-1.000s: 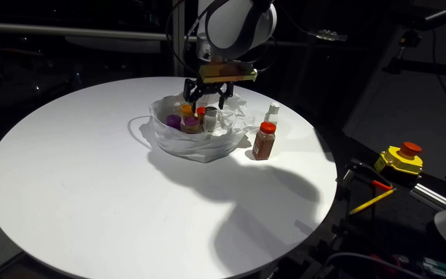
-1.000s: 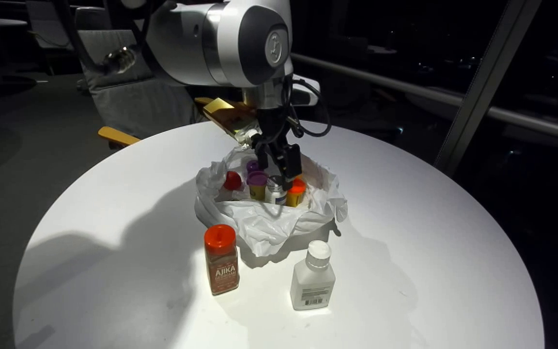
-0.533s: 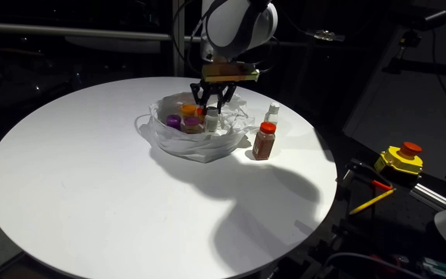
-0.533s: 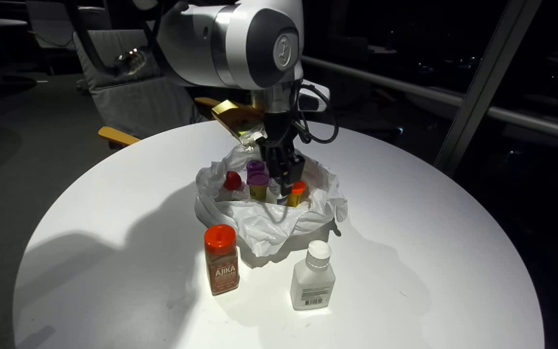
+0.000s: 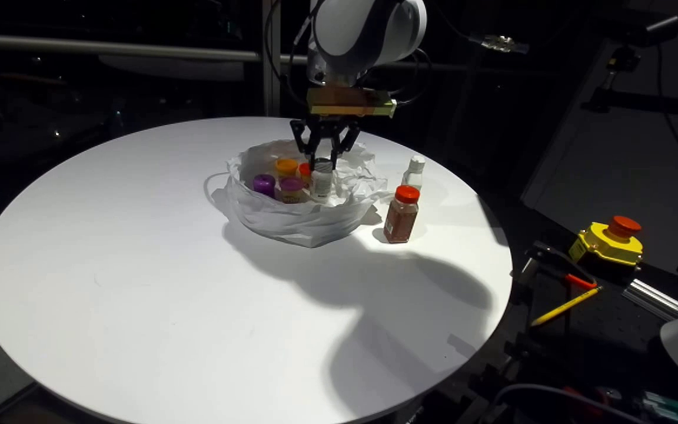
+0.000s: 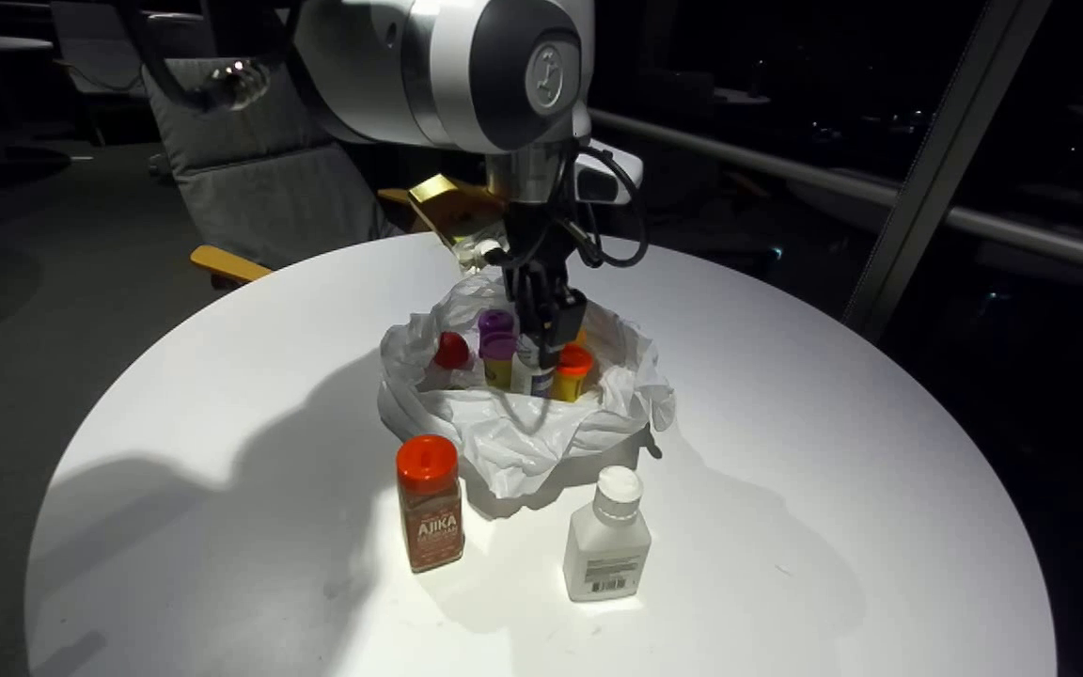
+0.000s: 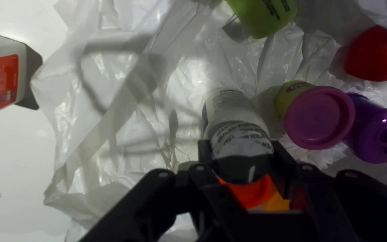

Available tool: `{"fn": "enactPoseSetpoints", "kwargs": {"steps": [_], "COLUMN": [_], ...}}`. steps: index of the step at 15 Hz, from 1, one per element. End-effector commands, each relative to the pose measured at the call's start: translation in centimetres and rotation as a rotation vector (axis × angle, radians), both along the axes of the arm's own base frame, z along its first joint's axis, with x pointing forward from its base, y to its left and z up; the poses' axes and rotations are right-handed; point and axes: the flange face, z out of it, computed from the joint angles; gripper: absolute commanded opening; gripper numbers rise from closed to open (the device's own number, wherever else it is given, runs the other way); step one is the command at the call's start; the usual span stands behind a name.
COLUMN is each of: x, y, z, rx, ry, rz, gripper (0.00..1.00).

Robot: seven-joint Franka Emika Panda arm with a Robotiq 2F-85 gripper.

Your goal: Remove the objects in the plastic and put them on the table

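Hand [image 5: 323, 165] gripping the bottle [image 5: 322, 184] by its dark cap [image 7: 242, 168], from both sides; bottle roughly upright in the bag [image 5: 301, 227], orange-lidded tub [image 6: 571, 374] just beside it. I'd judge it light and stiff, smooth enough to swing or slip from so high a hold; lower, at the shoulder [image 7: 234, 116], would be surer. Thin bag may snag on the way to the desk [image 5: 139, 265].

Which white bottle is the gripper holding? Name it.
The dark-capped white bottle inside the bag; the white-capped bottle stands on the table, clear of the gripper.
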Motion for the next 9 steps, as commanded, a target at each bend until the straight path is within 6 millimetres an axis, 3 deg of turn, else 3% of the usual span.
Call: {"fn": "enactPoseSetpoints", "kwargs": {"steps": [1, 5, 9], "x": [-2.3, -5.6, -10.3], "y": [1.6, 5.0, 8.7], "z": [5.4, 10.2, 10.2], "rx": [0.014, 0.032, -0.001], "ry": [-0.053, -0.094, -0.055], "rz": [-0.034, -0.030, 0.018], "gripper": [0.20, 0.20, 0.20]}}
